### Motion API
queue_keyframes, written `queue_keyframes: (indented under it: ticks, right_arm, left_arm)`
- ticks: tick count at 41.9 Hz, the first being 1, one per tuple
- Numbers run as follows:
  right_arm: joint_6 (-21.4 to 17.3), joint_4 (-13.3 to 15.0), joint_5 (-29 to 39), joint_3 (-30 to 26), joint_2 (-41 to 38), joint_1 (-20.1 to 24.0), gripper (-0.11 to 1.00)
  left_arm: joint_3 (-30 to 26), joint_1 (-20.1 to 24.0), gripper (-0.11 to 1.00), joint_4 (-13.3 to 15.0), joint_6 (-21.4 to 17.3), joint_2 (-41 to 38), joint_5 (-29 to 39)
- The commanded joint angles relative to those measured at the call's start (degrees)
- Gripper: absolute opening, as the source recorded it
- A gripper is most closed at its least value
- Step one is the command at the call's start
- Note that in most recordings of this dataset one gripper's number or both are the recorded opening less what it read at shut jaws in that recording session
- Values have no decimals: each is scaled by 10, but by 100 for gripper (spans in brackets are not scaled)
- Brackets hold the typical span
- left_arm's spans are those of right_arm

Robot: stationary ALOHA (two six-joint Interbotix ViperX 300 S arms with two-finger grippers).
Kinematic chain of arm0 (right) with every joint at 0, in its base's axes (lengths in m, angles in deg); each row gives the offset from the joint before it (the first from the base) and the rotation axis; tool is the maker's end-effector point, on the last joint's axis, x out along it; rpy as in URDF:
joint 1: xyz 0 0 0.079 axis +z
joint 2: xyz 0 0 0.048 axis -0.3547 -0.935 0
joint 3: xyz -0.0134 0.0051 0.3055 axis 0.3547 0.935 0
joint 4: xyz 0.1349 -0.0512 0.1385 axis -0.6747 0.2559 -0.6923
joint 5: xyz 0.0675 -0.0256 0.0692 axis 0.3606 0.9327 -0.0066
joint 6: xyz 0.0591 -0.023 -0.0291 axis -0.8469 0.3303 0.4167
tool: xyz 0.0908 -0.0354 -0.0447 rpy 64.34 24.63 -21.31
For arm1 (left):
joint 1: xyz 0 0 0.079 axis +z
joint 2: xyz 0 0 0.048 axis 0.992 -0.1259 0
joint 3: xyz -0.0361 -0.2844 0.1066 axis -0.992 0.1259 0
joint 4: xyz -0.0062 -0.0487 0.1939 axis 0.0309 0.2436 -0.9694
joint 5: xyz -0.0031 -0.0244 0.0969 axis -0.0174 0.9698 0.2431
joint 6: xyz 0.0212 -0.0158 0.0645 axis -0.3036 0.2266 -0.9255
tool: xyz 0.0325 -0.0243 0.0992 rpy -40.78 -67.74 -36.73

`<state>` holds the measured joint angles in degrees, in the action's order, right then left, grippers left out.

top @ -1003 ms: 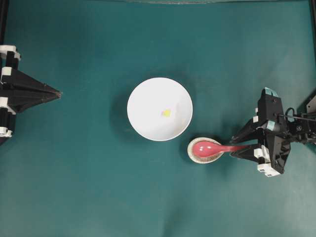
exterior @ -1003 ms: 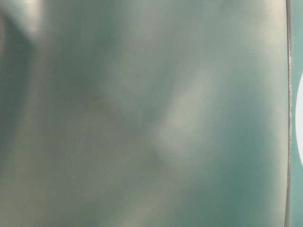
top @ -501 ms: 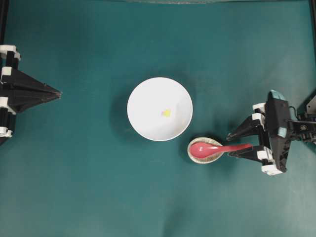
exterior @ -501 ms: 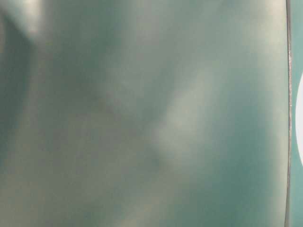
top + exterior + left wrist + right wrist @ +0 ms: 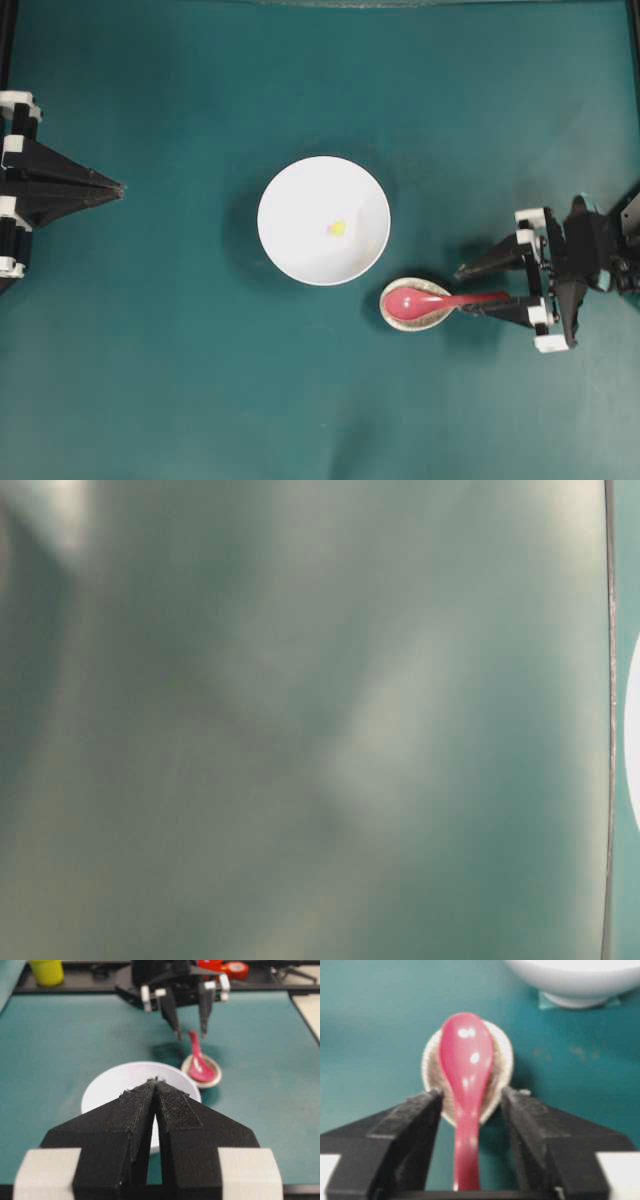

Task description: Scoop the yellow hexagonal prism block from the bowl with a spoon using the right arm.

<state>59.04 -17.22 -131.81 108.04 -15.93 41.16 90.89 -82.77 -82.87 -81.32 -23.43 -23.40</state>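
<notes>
Right gripper: jaws stood wide apart, one finger on each side of the spoon's handle, with a gap visible on both sides in the right wrist view; no contact showed, and nothing was held.
Right gripper, wrist view: the two black fingers framed the handle, their tips level with the near rim of the small dish.
Spoon: glossy pink-red, its head lay in the small speckled dish, its handle pointing toward the right arm (raised off the table, as the left wrist view showed).
Spoon, other views: seen lengthwise from the right wrist; seen from the far side by the left wrist camera, with the right gripper just above and behind it.
Bowl: large, white, near the table's middle, just beside the small dish on its upper left, not touching it.
Yellow hexagonal prism block: lay inside the bowl, right of its centre; only the overhead view showed it.
Left gripper: jaws pressed together to a point, empty, well apart from the bowl at the left edge; its closed tips pointed at the bowl.
Table-level view: a blurred green wash, with only a white sliver at its right edge.
</notes>
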Motion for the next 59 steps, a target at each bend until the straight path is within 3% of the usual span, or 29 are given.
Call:
queue_keyframes:
  ticks: [1,13,59]
  right_arm:
    - [2,-18,-62,3,-25,23,55]
    - [2,-73,-132,2,-94,75,55]
    - [2,-87,-129,-9,-139,78,50]
  left_arm:
    - [-11,0,0,-2,1,-5,-3]
    - [-11,1,0,-2,0,-5,-2]
    - [-11,1,0,-2,0,-5,-3]
